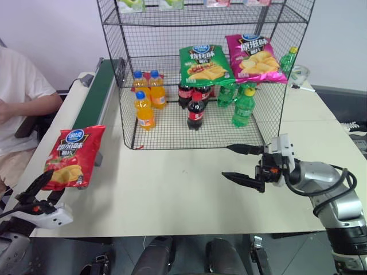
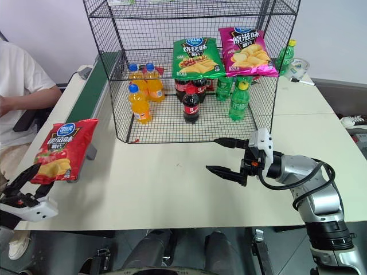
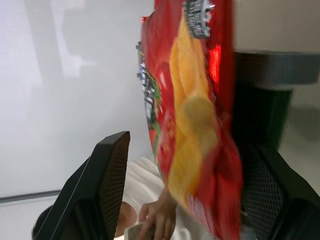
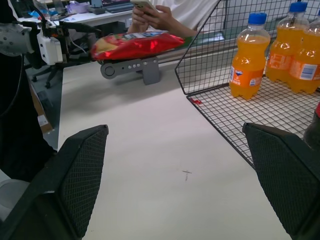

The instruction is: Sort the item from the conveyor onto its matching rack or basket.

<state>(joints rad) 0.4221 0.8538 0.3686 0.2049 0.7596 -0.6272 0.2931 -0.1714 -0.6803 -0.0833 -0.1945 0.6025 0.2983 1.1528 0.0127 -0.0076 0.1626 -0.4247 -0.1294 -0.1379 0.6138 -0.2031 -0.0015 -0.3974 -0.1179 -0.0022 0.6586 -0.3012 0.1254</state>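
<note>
Red chip bag (image 1: pixel 73 157) sat between the two black fingers of the left gripper (image 1: pixel 39 192), its lower edge in the gap between them; whether the fingers, set apart, actually pressed it could not be told. The bag stood nearly upright, logo uppermost, in front of the near end of the conveyor (image 1: pixel 95 94), at about eight o'clock in the head view. The left gripper pointed forward from the table's (image 1: pixel 172 189) near left corner.

From there, toward twelve o'clock, stood the black wire rack (image 1: pixel 200 74) on the table. Its bottom tier held three orange soda bottles (image 1: pixel 144 110) at the left, dark cola bottles (image 1: pixel 195 112) in the middle and green bottles (image 1: pixel 243 107) at the right. A green chip bag (image 1: pixel 205 65) and a pink chip bag (image 1: pixel 253 58) lay on the tier above the bottles, side by side. Small packets lay on the top tier, too cropped to identify.

At four o'clock the right gripper (image 1: pixel 241 164) hovered above the table, just in front of the rack's right corner, pointing left, fingers spread wide and empty.

At nine o'clock a person (image 1: pixel 20 97) in a white shirt sat beside the conveyor.
</note>
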